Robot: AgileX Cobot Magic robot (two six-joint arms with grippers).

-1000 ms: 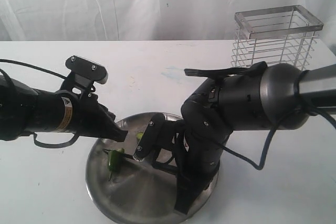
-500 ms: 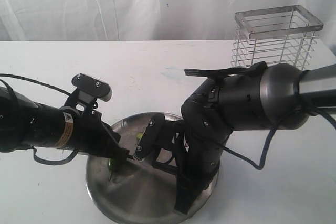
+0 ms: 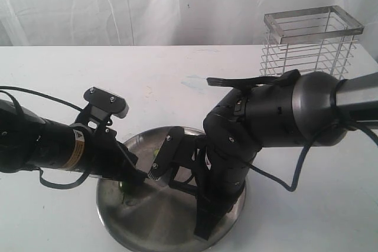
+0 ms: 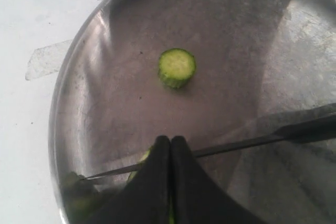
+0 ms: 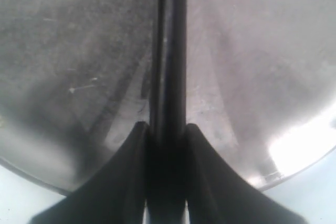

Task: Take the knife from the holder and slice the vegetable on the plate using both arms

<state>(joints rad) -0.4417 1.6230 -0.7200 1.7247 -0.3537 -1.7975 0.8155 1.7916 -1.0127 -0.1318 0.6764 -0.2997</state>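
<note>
Exterior view, worktop (image 3: 177, 69): white, carrying the plate at its near edge and the holder at the far right
Right arm (image 3: 295, 116): bulky and black, reaching in from the right and bending down over the plate's right half
Left arm (image 3: 35, 149): black with an orange-white label, coming in low from the left to the plate's left side
Holder (image 3: 310, 42): silver wire basket, upright, well apart from the plate, behind the right arm
Plate (image 3: 147, 222): round shiny steel dish with both grippers over it
Right gripper (image 5: 167, 129): fingers clamped on the knife, one on each side
Left gripper (image 4: 170, 142): fingertips pressed together with no gap, sitting over the vegetable
Knife (image 4: 236, 144): slim dark blade lying across the plate, crossing just in front of the left gripper's tips, point toward the plate's rim
Vegetable (image 4: 140, 159): green, mostly hidden beneath the left gripper, on the plate near its rim
Slice (image 4: 177, 67): round, pale green face up, flat on the bare plate, apart from the blade
</note>
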